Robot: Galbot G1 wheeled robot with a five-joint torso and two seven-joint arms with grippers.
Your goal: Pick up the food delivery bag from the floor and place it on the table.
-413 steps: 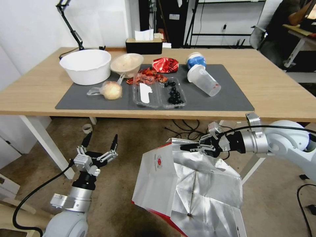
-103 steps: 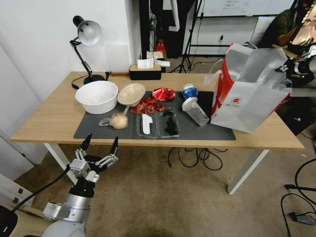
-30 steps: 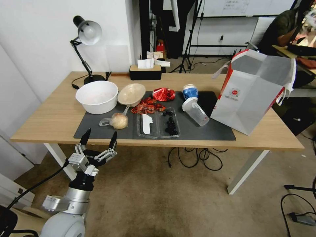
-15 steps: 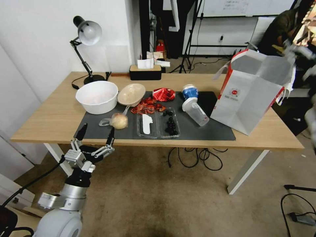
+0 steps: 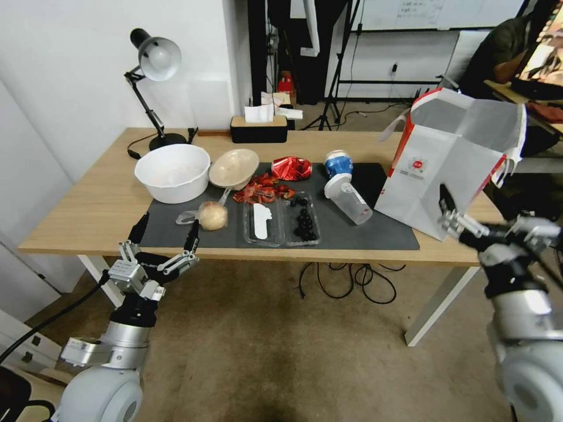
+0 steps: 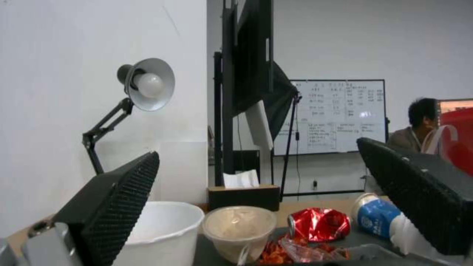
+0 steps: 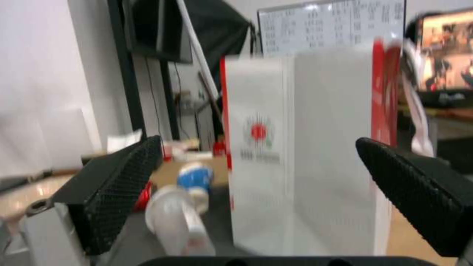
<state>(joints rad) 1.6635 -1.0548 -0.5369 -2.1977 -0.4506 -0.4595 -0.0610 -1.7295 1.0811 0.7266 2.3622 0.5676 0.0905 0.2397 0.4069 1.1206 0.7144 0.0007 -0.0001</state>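
Nearest, low over the floor [image 5: 293, 351], the two arms reach up toward the table's front edge. The left gripper [image 5: 164, 234] hovers just in front of that edge near the left end, its fingers spread wide and holding nothing; the left wrist view also shows the two black pads far apart with the tabletop things between them. The right gripper [image 5: 463, 217] is raised at the front right corner, just before the bag; the right wrist view shows its pads wide apart and empty, with the bag [image 7: 305, 147] between them farther off, untouched. On the table [image 5: 82, 199] a dark mat [image 5: 352, 234] carries a clear tray [image 5: 281, 223] of dark berries, a wrapped bun [image 5: 212, 215], a tipped clear cup [image 5: 350, 200], a blue tub [image 5: 337, 162], a crushed red can [image 5: 291, 167], a tan bowl [image 5: 234, 167] and a white bowl [image 5: 172, 172]. The bag [image 5: 451, 164] stands upright at the table's right end, partly on the mat's right edge, mouth open, foil lining showing, red logo facing forward, white handles drooping at its sides. Behind, at the back edge, sit a tissue box [image 5: 258, 128] and a desk lamp [image 5: 153, 76]. Black cables [image 5: 346, 278] lie on the floor beneath the table.
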